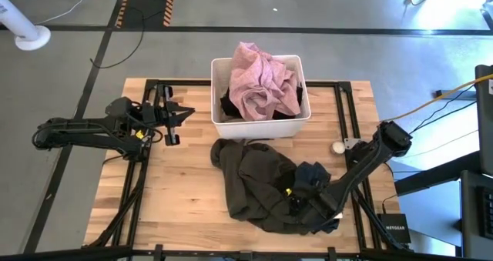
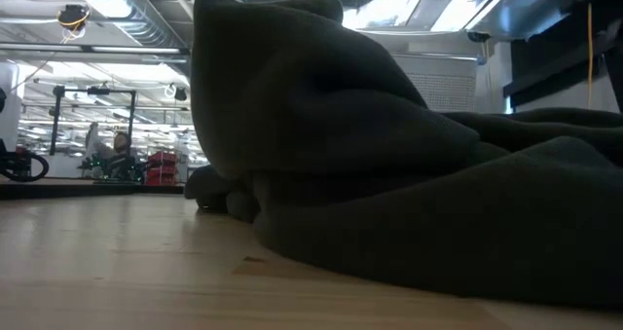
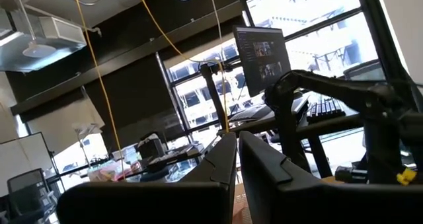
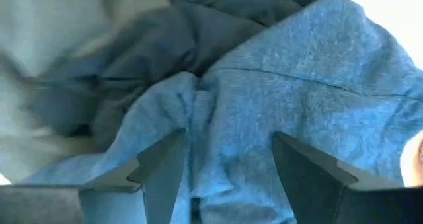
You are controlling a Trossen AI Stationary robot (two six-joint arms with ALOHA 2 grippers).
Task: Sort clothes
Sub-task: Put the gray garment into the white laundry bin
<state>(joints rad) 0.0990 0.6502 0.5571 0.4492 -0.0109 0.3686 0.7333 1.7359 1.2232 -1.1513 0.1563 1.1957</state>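
Note:
A large dark olive-brown garment (image 1: 254,184) lies crumpled on the near middle of the table and fills the low view (image 2: 389,174). A navy garment (image 1: 312,172) lies on its right part. The white bin (image 1: 262,127) stands beyond it; a light pink garment (image 1: 258,80) is heaped on a black one (image 1: 231,105) inside. My right gripper (image 1: 296,203) is low over the pile, open, with its fingers on either side of a fold of the navy cloth (image 4: 264,85). My left gripper (image 1: 185,116) waits shut at the table's left, raised. My right gripper (image 4: 228,135) points down at the navy garment with its fingers (image 4: 165,164) spread on either side of a raised fold (image 4: 205,98). I cannot tell whether the fingertips touch the cloth.
A small white round object (image 1: 337,146) lies on the table right of the bin. A black box (image 1: 397,226) sits at the near right corner. Bare wood shows on the table's near left (image 1: 169,192).

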